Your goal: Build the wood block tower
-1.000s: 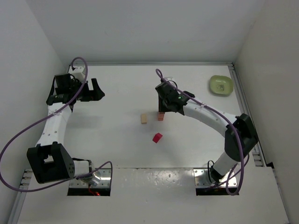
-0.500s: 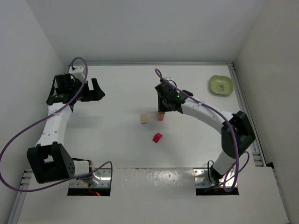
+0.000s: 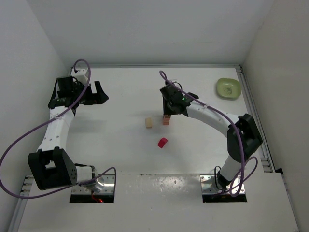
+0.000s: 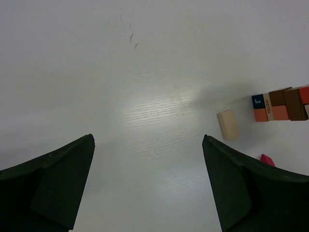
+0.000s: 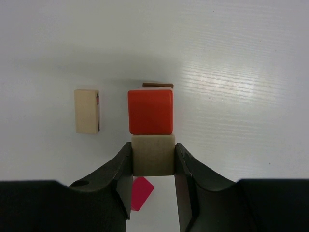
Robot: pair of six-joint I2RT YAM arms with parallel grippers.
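Observation:
The tower point(image 3: 166, 120) stands mid-table as a narrow column with a red-orange cube point(image 5: 150, 111) on top. My right gripper point(image 5: 153, 151) is shut on a pale wood block point(image 5: 153, 155), which hangs right at the near edge of that top cube. Whether the two touch I cannot tell. A second pale block point(image 5: 87, 111) lies left of the tower point(image 4: 280, 104). A magenta block point(image 5: 141, 193) lies on the table below my right fingers. My left gripper point(image 4: 147, 140) stands open over bare table far to the left, holding nothing.
A light green bowl point(image 3: 228, 88) sits at the back right near the table's right edge. The loose pale block point(image 3: 149, 123) and the magenta block point(image 3: 162, 142) lie just left of and in front of the tower. White walls close in the table on three sides.
The right arm's elbow has drifted slightly left while its gripper stays over the tower with the pale block. The left arm has not moved.

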